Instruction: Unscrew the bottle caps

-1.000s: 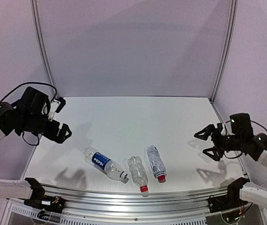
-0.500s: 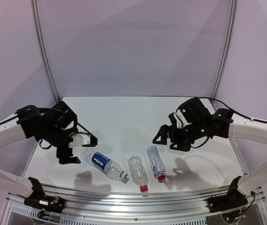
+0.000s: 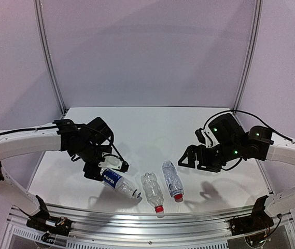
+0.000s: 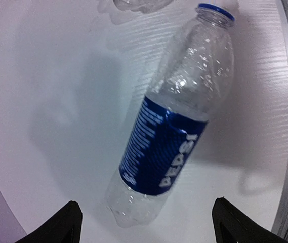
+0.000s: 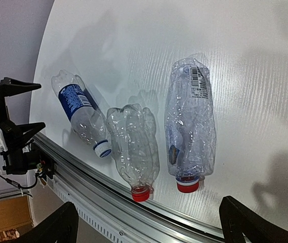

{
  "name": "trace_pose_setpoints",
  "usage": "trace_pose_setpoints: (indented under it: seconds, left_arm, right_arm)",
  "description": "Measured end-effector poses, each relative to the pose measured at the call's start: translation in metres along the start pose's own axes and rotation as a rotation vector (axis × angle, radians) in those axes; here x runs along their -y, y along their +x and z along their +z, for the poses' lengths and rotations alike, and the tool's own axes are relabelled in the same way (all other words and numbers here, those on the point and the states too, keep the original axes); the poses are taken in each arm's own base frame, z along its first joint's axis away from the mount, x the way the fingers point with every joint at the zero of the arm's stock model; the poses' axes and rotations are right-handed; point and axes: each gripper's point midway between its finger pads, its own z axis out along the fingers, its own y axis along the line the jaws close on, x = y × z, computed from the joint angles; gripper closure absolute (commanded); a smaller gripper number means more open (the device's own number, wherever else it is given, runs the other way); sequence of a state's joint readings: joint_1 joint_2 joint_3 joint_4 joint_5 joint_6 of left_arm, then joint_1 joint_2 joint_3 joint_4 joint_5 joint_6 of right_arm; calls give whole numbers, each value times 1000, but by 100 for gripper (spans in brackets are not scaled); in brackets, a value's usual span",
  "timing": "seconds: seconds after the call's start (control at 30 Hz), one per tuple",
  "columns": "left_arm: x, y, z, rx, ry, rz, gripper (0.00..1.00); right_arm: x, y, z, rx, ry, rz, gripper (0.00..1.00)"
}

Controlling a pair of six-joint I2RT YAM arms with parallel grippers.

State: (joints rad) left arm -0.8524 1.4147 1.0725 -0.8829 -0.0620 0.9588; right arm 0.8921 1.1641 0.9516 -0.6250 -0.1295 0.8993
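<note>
Three clear bottles lie near the table's front edge, caps toward the front. The Pepsi bottle point(image 3: 117, 182) point(image 4: 171, 131) point(image 5: 78, 109) has a whitish, blue-rimmed cap point(image 3: 137, 197) point(image 4: 214, 11) point(image 5: 103, 148). The middle ribbed bottle point(image 3: 151, 191) point(image 5: 133, 147) has a red cap point(image 3: 159, 209) point(image 5: 140, 192). The right bottle point(image 3: 171, 178) point(image 5: 190, 121) has a red cap point(image 3: 178, 197) point(image 5: 188, 184). My left gripper point(image 3: 106, 167) point(image 4: 146, 225) is open and empty, just above the Pepsi bottle's base. My right gripper point(image 3: 191, 160) point(image 5: 149, 228) is open and empty, above and right of the right bottle.
A metal rail point(image 3: 152, 220) point(image 5: 133, 217) runs along the table's front edge just below the caps. Two upright metal posts point(image 3: 51, 67) stand at the back corners against purple walls. The left gripper point(image 5: 12, 111) shows at the left of the right wrist view.
Both arms have swung in from the table's sides toward the bottles. The left gripper has reached the Pepsi bottle's base. The right gripper now hovers by the right bottle. The bottles have not moved.
</note>
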Motion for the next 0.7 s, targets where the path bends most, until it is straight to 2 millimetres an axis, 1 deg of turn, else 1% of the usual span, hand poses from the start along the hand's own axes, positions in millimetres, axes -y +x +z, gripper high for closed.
trace_pose_setpoints:
  seconds: [0.1, 0.23, 0.4, 0.5, 0.7]
  left_arm:
    - [-14, -13, 18, -9, -5, 29, 14]
    - [-19, -17, 37, -35, 14, 60, 14]
    - [-16, -15, 46, -51, 32, 80, 14]
    - [-11, -11, 51, -65, 48, 82, 15]
    - [-4, -7, 67, -93, 89, 77, 16]
  right_arm:
    - [5, 3, -4, 1, 14, 1, 1]
    - [9, 5, -10, 5, 24, 0, 1]
    - [16, 10, -18, 4, 36, -1, 1]
    - [21, 14, -23, 5, 43, -1, 1]
    - [30, 20, -30, 5, 58, 2, 1]
